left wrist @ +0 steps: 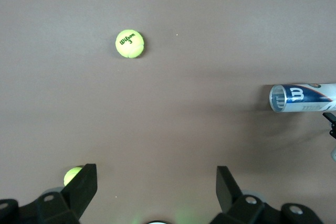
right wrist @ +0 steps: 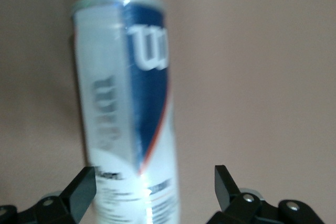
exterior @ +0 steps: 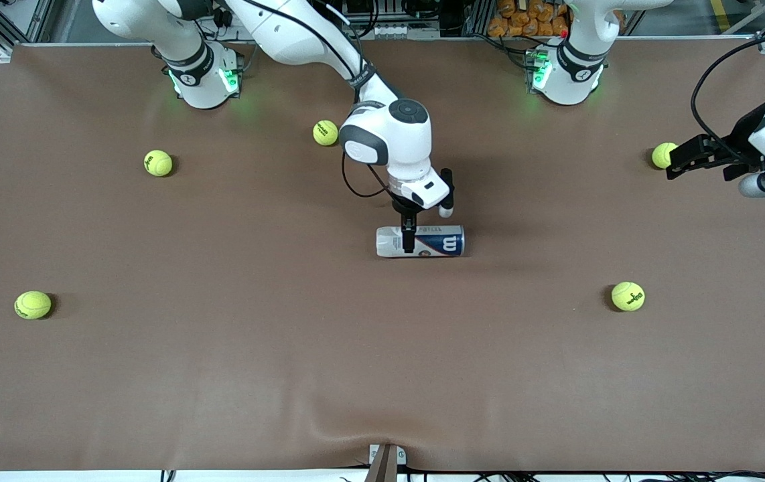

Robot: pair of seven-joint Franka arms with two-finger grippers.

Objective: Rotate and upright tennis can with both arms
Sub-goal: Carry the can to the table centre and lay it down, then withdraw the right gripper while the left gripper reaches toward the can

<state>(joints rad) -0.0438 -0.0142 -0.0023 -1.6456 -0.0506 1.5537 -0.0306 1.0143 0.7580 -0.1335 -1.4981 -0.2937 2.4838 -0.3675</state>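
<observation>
The tennis can (exterior: 433, 241) lies on its side in the middle of the brown table, its dark-blue label end toward the left arm's end. My right gripper (exterior: 408, 239) is down at the can's white end, fingers open. In the right wrist view the can (right wrist: 126, 114) stands between the open fingers (right wrist: 84, 184), close to one and apart from the other. My left gripper (exterior: 672, 165) is open and empty, up over the table's edge at the left arm's end. The left wrist view shows the can's silver-rimmed end (left wrist: 302, 97) well off from its open gripper (left wrist: 156, 182).
Several yellow-green tennis balls lie scattered: one (exterior: 662, 154) by my left gripper, one (exterior: 628, 296) nearer the camera, one (exterior: 325, 132) by the right arm's wrist, two (exterior: 158, 163) (exterior: 33, 304) toward the right arm's end. The left wrist view shows two balls (left wrist: 129, 43) (left wrist: 72, 174).
</observation>
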